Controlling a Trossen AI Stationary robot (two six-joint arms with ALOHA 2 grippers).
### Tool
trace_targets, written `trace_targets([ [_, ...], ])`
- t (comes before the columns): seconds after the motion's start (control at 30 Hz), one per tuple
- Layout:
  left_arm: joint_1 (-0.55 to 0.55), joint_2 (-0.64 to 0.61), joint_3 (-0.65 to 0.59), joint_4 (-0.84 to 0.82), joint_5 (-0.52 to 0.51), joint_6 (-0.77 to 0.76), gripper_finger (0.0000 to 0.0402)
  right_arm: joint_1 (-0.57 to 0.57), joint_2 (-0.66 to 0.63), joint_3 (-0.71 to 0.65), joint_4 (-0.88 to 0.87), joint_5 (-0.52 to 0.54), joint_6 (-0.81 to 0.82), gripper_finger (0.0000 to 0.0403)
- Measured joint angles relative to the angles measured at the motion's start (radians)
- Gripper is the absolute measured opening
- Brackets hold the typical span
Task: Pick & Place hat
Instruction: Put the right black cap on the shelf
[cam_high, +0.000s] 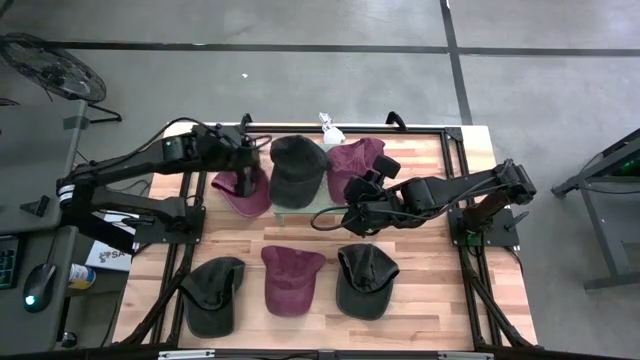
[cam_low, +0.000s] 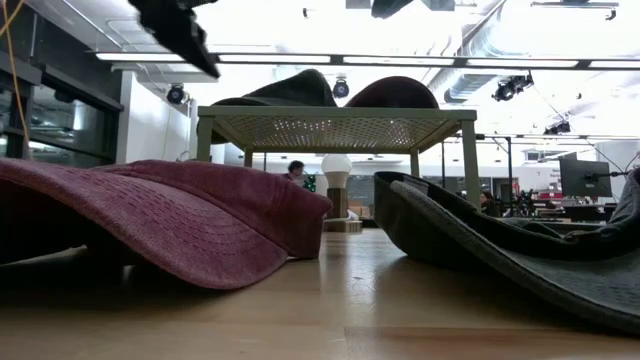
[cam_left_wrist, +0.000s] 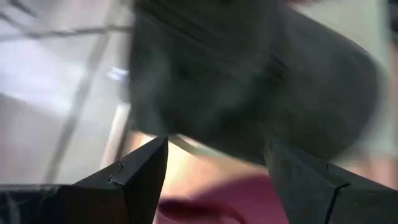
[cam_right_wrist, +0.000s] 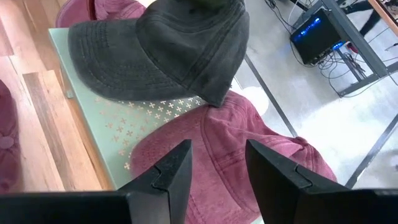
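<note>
Hats crowd this scene: a dark hat (cam_high: 297, 168) and a maroon hat (cam_high: 352, 165) sit on the small rack (cam_right_wrist: 93, 143), another maroon hat (cam_high: 243, 190) lies beside it, three more wait along the near edge; our left gripper (cam_high: 243, 160) hangs over the rack's left end, fingers (cam_left_wrist: 140, 180) wide apart and empty; our right gripper (cam_high: 352, 218) faces the rack, fingers part open, holding nothing; we should settle a brim squarely between the fingers before closing; the worktop (cam_high: 420, 270) is pale wood planks; beyond it, a bright workshop with ceiling lights.
</note>
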Motion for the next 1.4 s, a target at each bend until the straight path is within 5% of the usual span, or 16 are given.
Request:
trace_targets([
  [0.17,-0.001,0.001,-0.023,-0.149,0.116,-0.021,0.0262,-0.003,0.0,0.0,0.0,0.0,0.005,0.0142],
  [0.37,-0.042,0.003,-0.172,-0.106,0.035,-0.02,0.0262,-0.005,0.0,0.0,0.0,0.0,0.008,0.0142],
  [0.63,-0.241,0.0,-0.253,-0.047,-0.314,-0.13,0.0262,-0.006,0.0,0.0,0.0,0.0,0.008,0.0142],
  [1.03,-0.784,0.001,-0.34,-0.044,-0.833,-0.369,0.0262,-0.006,0.0,0.0,-0.007,-0.001,0.008,0.0142],
  [1.4,-0.831,0.009,-0.415,0.149,-0.761,-0.2,0.0262,-0.006,0.0,0.0,-0.007,-0.008,0.017,0.0142],
])
